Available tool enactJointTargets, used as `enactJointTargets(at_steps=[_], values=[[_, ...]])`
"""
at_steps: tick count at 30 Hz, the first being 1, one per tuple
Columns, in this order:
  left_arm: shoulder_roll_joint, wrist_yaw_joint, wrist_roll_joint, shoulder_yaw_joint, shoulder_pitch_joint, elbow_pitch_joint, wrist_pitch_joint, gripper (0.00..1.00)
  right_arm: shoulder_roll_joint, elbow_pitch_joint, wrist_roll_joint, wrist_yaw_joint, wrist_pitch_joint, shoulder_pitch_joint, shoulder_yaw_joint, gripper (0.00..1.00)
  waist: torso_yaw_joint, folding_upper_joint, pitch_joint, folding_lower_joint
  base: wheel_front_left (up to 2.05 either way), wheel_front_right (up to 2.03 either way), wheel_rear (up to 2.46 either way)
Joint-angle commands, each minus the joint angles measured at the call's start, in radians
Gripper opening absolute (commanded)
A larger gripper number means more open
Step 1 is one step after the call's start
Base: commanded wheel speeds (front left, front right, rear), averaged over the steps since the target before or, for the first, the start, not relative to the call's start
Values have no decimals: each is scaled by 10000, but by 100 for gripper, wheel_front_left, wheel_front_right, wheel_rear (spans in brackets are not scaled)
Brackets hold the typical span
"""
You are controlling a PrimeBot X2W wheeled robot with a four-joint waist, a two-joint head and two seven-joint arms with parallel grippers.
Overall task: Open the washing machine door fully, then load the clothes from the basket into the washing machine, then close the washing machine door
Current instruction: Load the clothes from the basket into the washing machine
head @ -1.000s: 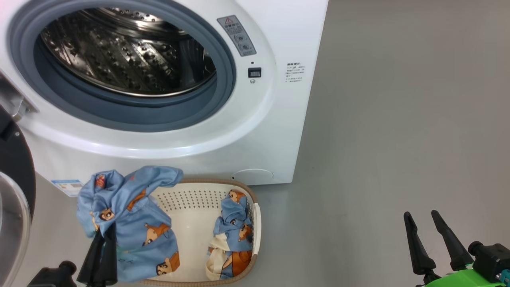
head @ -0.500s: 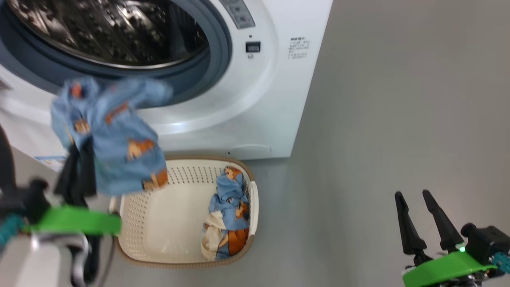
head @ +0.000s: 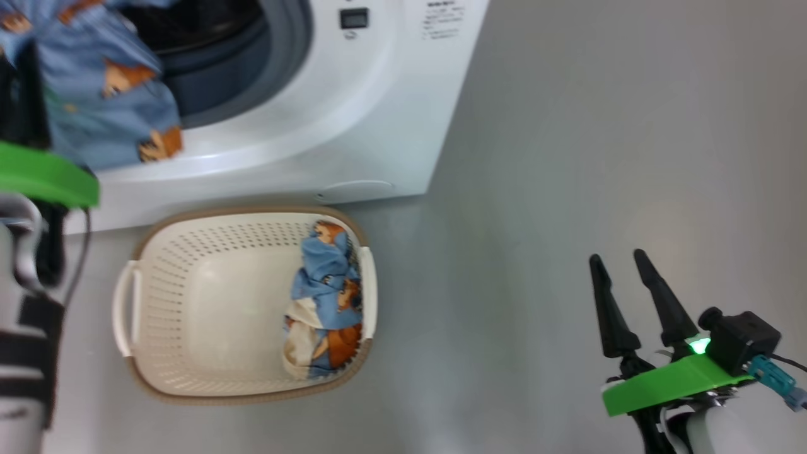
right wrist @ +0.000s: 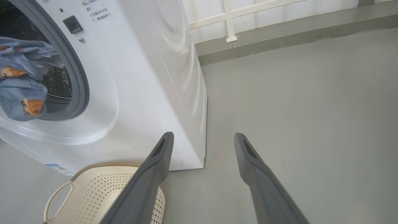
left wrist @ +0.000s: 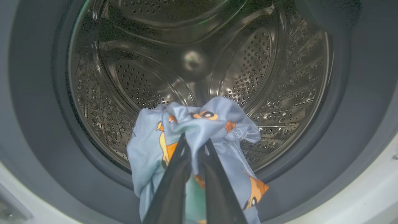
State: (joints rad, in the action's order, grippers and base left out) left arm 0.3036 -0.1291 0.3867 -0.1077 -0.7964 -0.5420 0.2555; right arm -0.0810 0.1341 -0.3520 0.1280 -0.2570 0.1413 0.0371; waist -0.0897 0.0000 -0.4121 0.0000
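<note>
My left gripper [left wrist: 195,140] is shut on a light blue bear-print piece of the clothes [left wrist: 217,124], held up in front of the open mouth of the washing machine [head: 353,126]. The steel drum [left wrist: 140,77] lies just beyond the cloth, which hangs over the grey-blue seal [head: 277,57]. The rest of the clothes [head: 325,296] lie bunched at the right end of the basket [head: 189,217] on the floor below. My right gripper [head: 616,256] stands open and empty over the floor, well to the right. The washing machine door is out of view.
Grey floor [head: 599,126] stretches to the right of the machine. In the right wrist view a low grey ledge and a white wall [right wrist: 279,25] run behind it. The basket's left handle [head: 123,309] is close to my left forearm [head: 25,353].
My left gripper has lifted the blue cloth out of the basket up to the drum opening. The head camera has shifted too. The right gripper stays open.
</note>
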Motion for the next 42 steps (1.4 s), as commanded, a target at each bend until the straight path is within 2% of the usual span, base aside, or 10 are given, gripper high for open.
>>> enactJointTargets(at_steps=[1,7,11,12,13,14,27,42], values=[[590,-15,64,205,-587,-125,63,0,58,-238,73,27,-48,129,330,100,-540,0,-532,0,0,0,0],[1023,-15,443,-279,-1985,-1468,63,0,210,-237,13,27,-48,329,560,100,-1018,0,-985,0,0,0,0],[1367,-15,353,-52,-2850,-1447,63,0,264,-290,6,27,-48,443,666,100,-1215,0,-1294,0,0,0,0],[1410,-15,226,73,-2992,-1364,63,4,272,-305,1,27,-48,476,684,100,-1247,0,-1366,0,0,0,0],[1442,-15,54,180,-3093,-1264,63,44,280,-313,-6,27,-48,508,695,100,-1270,0,-1424,0,0,0,0],[1449,-15,-80,302,-3143,-1264,63,100,285,-316,-12,27,-48,536,709,100,-1296,0,-1476,0,0,0,0],[1110,-15,-632,630,-2904,-1577,63,100,306,-272,-43,27,-48,693,703,100,-1160,0,-1589,0,0,0,0],[56,-15,-949,1000,-614,-982,63,100,145,-152,224,27,-48,422,527,100,-502,0,-754,0,0,0,0]])
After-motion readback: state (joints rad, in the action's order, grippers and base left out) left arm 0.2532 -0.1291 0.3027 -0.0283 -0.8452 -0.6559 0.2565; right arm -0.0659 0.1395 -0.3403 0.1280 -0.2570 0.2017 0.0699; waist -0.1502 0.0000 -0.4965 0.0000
